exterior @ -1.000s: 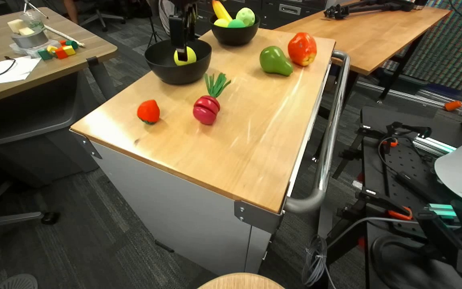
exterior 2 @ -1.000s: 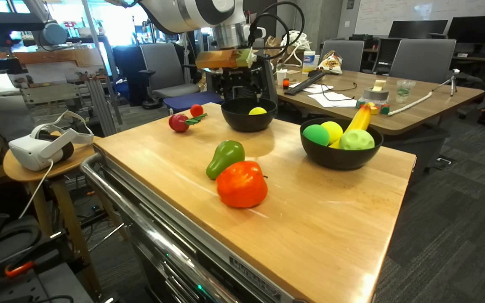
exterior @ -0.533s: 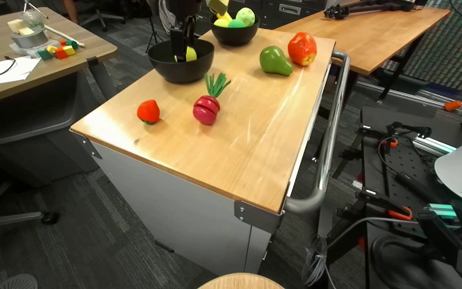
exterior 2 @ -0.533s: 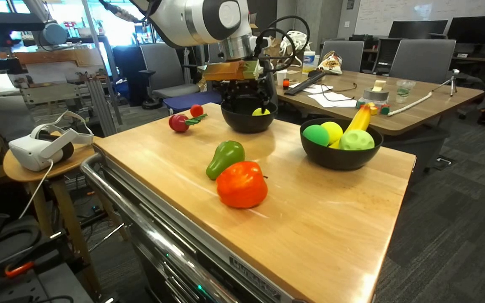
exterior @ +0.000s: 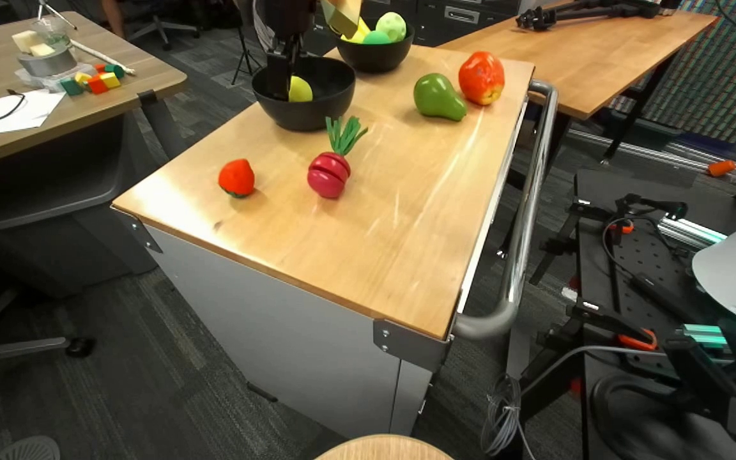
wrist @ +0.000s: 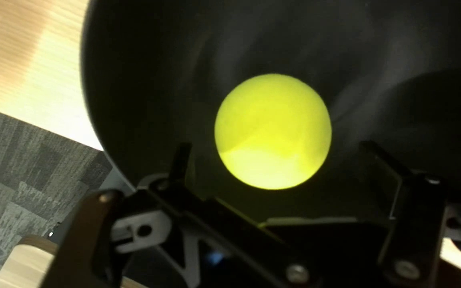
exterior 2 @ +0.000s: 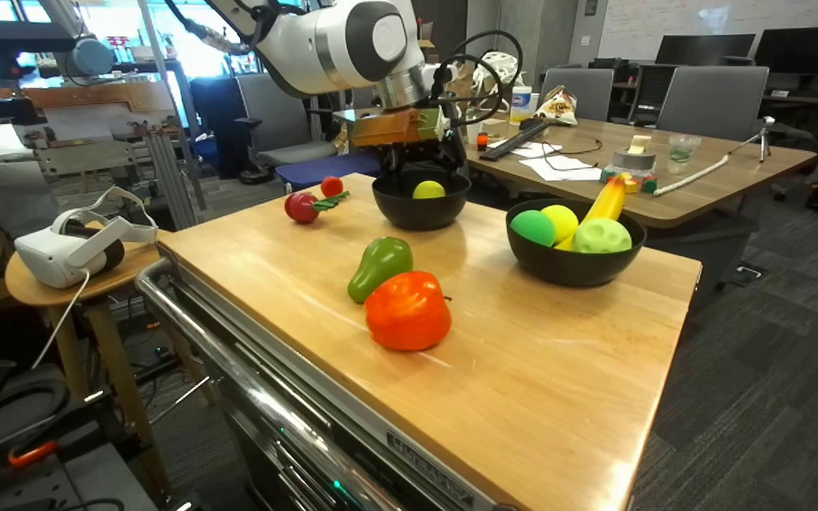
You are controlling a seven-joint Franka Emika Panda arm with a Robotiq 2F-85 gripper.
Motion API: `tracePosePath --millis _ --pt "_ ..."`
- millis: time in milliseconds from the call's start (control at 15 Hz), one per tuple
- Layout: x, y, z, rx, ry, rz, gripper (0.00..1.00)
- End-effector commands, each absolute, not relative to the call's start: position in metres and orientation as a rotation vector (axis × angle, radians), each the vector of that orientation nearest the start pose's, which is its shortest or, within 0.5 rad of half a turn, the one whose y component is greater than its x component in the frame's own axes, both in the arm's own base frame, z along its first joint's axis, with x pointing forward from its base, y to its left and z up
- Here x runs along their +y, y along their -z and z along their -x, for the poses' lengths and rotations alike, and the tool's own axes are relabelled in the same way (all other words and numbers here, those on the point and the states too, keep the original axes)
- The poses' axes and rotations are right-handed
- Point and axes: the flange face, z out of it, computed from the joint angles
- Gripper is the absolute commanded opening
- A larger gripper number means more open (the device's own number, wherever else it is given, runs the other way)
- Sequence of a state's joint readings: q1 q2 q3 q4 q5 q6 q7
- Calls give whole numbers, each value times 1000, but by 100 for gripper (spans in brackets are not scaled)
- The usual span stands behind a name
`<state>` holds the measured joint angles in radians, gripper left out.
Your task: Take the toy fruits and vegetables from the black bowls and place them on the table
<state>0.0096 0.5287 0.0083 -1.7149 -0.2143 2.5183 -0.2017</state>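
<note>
Yellow-green round fruit (wrist: 273, 132) in black bowl (wrist: 142, 80), jaws spread wide, fruit between them in wrist view

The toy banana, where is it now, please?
On the right in an exterior view, the toy banana leans in a black bowl, beside a pale green ball.

A robot arm (exterior 2: 348, 50) and whiteboard (exterior 2: 686, 18) suggest a lab.

Well apart from the jaws, a headset (exterior 2: 68, 257) on a stool (exterior 2: 135, 259); beyond them, papers (exterior 2: 558, 170) on a desk (exterior 2: 757, 165).
</note>
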Motion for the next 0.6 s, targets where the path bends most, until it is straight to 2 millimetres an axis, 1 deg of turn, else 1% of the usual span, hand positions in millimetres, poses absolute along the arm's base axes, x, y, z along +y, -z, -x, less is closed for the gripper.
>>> tracePosePath --millis 0,133,200,267,333,467,533 --pt "16 -310 -696 -645 481 3231 100" --pt "17 -308 -695 -649 482 3230 98" --pt "17 -307 -694 -651 482 3230 82" --pt "16 -306 -694 -651 477 3232 73" --pt "16 -305 -693 -651 462 3233 69" --pt "14 -305 -691 -654 446 3238 54" --pt "13 -305 -691 -652 441 3242 54"
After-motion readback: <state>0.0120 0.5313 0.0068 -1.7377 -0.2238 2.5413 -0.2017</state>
